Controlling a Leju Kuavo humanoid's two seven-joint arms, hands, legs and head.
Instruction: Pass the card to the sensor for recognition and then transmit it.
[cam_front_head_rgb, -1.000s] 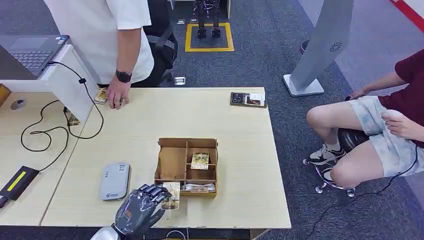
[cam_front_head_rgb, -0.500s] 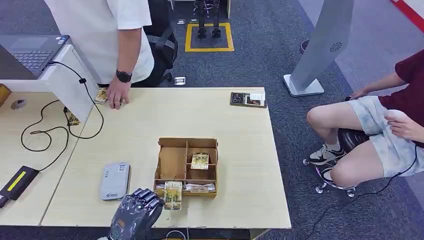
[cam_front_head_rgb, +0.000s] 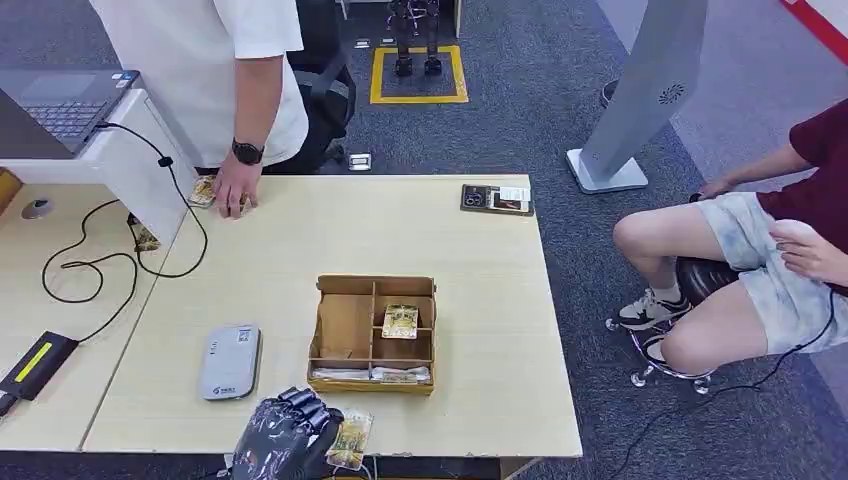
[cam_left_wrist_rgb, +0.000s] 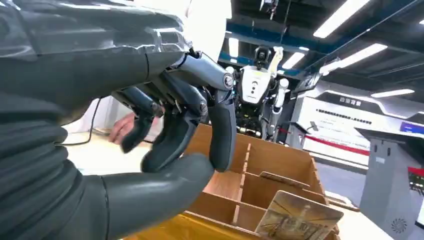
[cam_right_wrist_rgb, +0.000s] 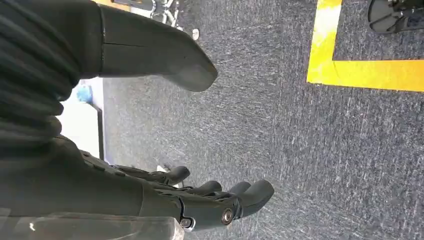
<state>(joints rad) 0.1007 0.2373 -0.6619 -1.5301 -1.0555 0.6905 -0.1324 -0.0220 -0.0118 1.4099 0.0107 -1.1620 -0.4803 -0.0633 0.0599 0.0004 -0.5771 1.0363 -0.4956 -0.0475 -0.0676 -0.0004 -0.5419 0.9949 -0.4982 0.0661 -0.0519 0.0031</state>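
My left hand (cam_front_head_rgb: 285, 440) hovers at the table's front edge, just in front of the wooden compartment box (cam_front_head_rgb: 373, 335). A yellow-printed card (cam_front_head_rgb: 350, 440) lies tilted right beside its fingers and touches them in the head view. In the left wrist view the fingers (cam_left_wrist_rgb: 220, 135) curl toward the thumb with nothing visible between them, and the card (cam_left_wrist_rgb: 300, 217) sits past the thumb tip before the box (cam_left_wrist_rgb: 270, 170). Whether the card is held is unclear. The grey flat sensor (cam_front_head_rgb: 230, 362) lies left of the box. My right hand (cam_right_wrist_rgb: 210, 200) hangs over the carpet, fingers spread.
Another card (cam_front_head_rgb: 400, 321) rests in a box compartment. A person stands at the far left with a hand (cam_front_head_rgb: 236, 190) on cards. A dark case (cam_front_head_rgb: 496, 198) lies at the far right edge. A cable (cam_front_head_rgb: 90, 265) and black device (cam_front_head_rgb: 35, 362) are left. A seated person's legs (cam_front_head_rgb: 700, 290) are right.
My left hand has drawn back toward the table's front edge. The card left the box's front wall and moved back with the hand, now tilted beside its fingers.
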